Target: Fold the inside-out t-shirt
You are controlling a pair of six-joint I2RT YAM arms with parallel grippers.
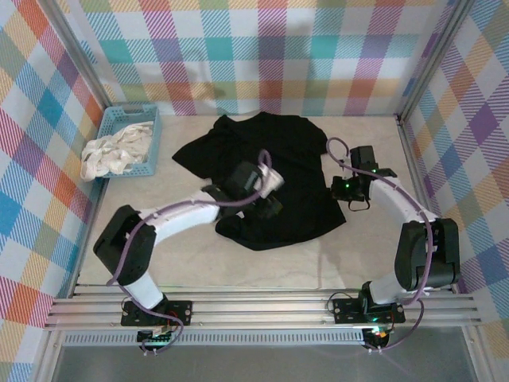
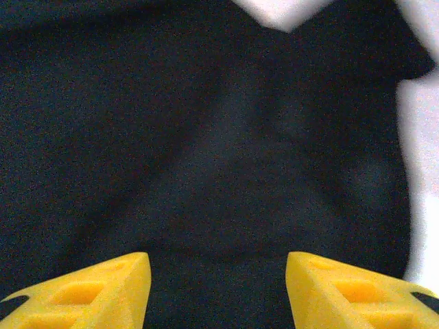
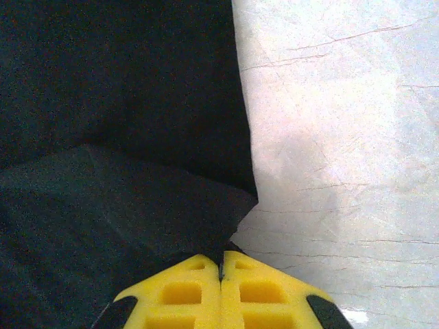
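Observation:
The inside-out t-shirt (image 1: 296, 163) is a large black cloth lying crumpled in the middle of the table. My left gripper (image 1: 269, 204) hovers low over its near left part. In the left wrist view its yellow fingers (image 2: 103, 295) stand apart above the dark cloth (image 2: 206, 137), and the left gripper (image 2: 218, 291) is open with nothing between them. My right gripper (image 1: 345, 191) is at the shirt's right edge. In the right wrist view the right gripper (image 3: 221, 259) is shut, pinching a folded corner of the black cloth (image 3: 123, 103).
A blue basket (image 1: 151, 131) stands at the back left with a white-cream cloth (image 1: 111, 153) spilling over its near edge. Checked walls close in the table on three sides. Bare table (image 3: 343, 137) lies right of the shirt and along the near edge.

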